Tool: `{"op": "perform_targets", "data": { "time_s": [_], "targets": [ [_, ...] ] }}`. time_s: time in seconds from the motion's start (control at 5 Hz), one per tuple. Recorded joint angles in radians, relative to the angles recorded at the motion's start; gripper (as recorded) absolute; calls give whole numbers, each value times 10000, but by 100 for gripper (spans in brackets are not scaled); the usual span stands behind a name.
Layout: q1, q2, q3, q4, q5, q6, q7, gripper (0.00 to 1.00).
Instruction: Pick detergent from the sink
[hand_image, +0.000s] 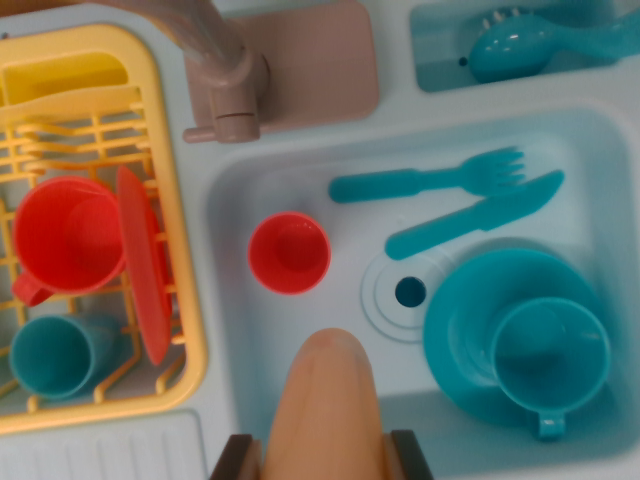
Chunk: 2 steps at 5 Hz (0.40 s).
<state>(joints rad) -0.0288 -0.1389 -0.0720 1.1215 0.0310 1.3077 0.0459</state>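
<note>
The detergent (325, 400) is an orange, rounded bottle. It fills the bottom middle of the wrist view, close to the camera and blurred, over the near edge of the pale blue sink (235, 200). My gripper (322, 458) is shut on the detergent. One dark finger (238, 458) presses its left side and the other presses its right. The bottle's lower part is cut off by the frame edge.
In the sink lie a red cup (289, 253), a teal fork (430, 180), a teal knife (475, 215) and a teal cup (550, 355) on a teal plate (460, 330). A beige faucet (225, 85) stands behind. A yellow dish rack (180, 200) with cups and a red plate is at the left.
</note>
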Motion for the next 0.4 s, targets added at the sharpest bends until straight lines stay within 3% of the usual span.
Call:
{"op": "perform_targets", "data": {
  "time_s": [0.2,0.4],
  "targets": [
    [0,0,0,0,0,0,0,100],
    [0,-126,2,258,-19,383,24,100]
  ]
}}
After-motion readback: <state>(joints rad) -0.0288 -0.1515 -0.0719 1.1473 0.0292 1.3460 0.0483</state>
